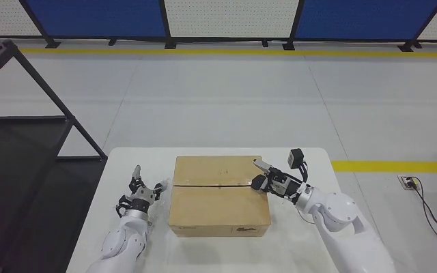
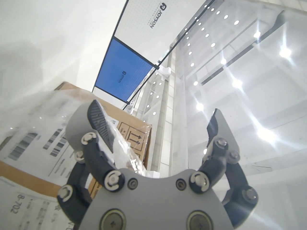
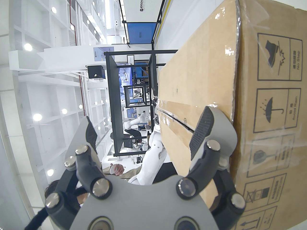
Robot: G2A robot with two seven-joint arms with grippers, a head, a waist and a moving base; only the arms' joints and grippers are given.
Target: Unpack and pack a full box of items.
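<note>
A closed brown cardboard box sits in the middle of the white table, its two top flaps meeting at a seam across the middle. My left gripper is open beside the box's left side, holding nothing. In the left wrist view the left gripper points upward with the box and its plastic-covered labels alongside. My right gripper is open at the box's right edge near the seam. In the right wrist view the right gripper has one finger over the box top by the seam.
A black metal frame stands at the table's left. Grey floor with yellow lines and blue and white partition panels lie beyond the table's far edge.
</note>
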